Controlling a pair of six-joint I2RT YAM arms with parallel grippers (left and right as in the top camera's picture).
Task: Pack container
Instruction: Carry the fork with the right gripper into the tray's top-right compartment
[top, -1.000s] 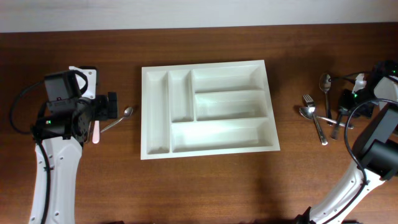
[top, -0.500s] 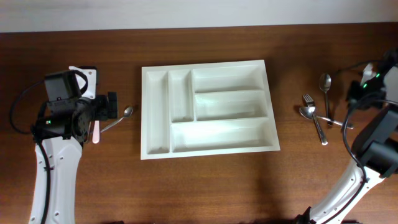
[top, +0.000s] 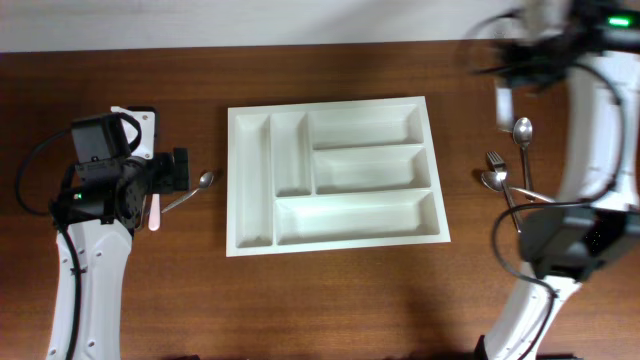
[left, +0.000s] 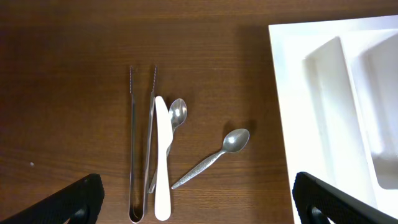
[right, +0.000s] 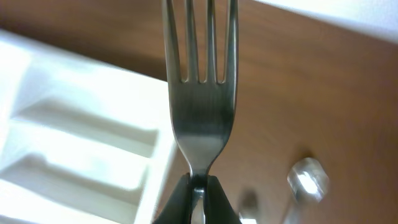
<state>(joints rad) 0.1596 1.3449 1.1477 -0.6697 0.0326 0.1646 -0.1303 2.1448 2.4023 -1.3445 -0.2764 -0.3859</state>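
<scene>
The white five-compartment container (top: 232, 180) lies at the table's middle with nothing in it. Its corner shows in the left wrist view (left: 283, 93) and the right wrist view (right: 155, 186). My left gripper (top: 182, 170) is open and empty above steel tongs (left: 132, 143), a white knife (left: 161, 162) and two spoons (left: 177, 113) (left: 214, 158), all left of the container. My right gripper (top: 520, 62), blurred, is high at the back right, beyond the container's right corner. It is shut on a steel fork (right: 200, 93), tines pointing away from the jaws (right: 198, 186).
A spoon (top: 523, 130), a fork (top: 497, 160) and more cutlery (top: 510, 190) lie on the wood right of the container. A white mounting plate is part of the left gripper. A blurred spoon (right: 305, 177) shows below the held fork.
My right arm has risen from the cutlery at the right edge and swung to the back, toward the container's far right corner, carrying the fork. The left arm has not moved.
</scene>
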